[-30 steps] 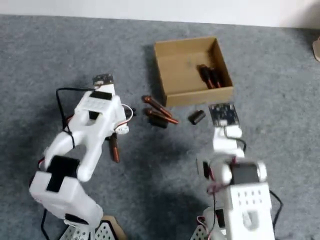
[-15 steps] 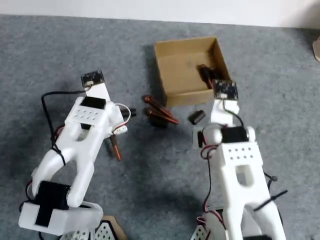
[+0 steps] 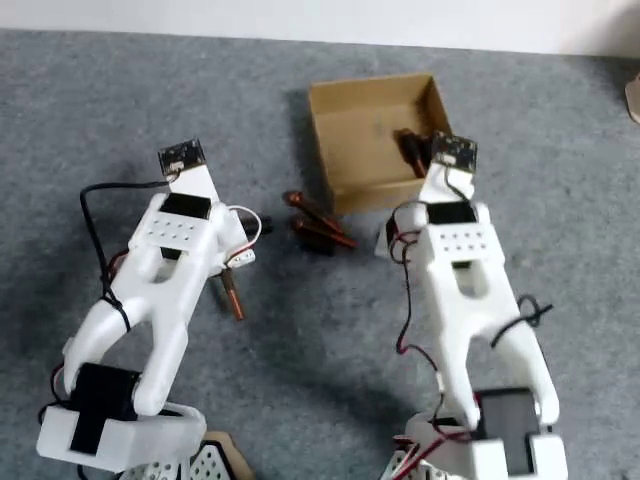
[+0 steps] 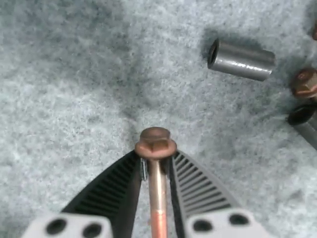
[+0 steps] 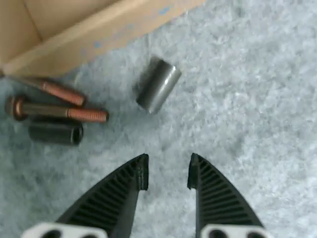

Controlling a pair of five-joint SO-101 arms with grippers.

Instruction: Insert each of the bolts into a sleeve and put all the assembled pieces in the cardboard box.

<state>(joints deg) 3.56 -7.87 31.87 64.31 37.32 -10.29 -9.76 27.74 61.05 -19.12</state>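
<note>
Well, the grey table (image 3: 560, 200) spreads under both my arms. The cardboard box (image 3: 360, 130) stands open at its far side, with dark assembled pieces (image 3: 412, 150) lying along its right-hand wall. My left arm (image 3: 170, 270) stretches over the table to the left of the box. My right arm (image 3: 460, 270) ends just in front of the box's near right corner.

My left tool (image 4: 156, 161) is clenched on a copper bolt (image 4: 155, 144). The fingers pinch the shank right under the flanged hex head, which pokes out past the tips, above the table. My right tool (image 5: 167, 171) is released, its jaws apart with nothing between them, over bare table. A grey sleeve (image 5: 158, 85) lies on its side just beyond those tips, near the box's outer wall but apart from it.

Between my arms, close to the box's near wall, two bolts (image 5: 59, 111) lie side by side, with a dark sleeve (image 5: 55, 133) just beside them.
</note>
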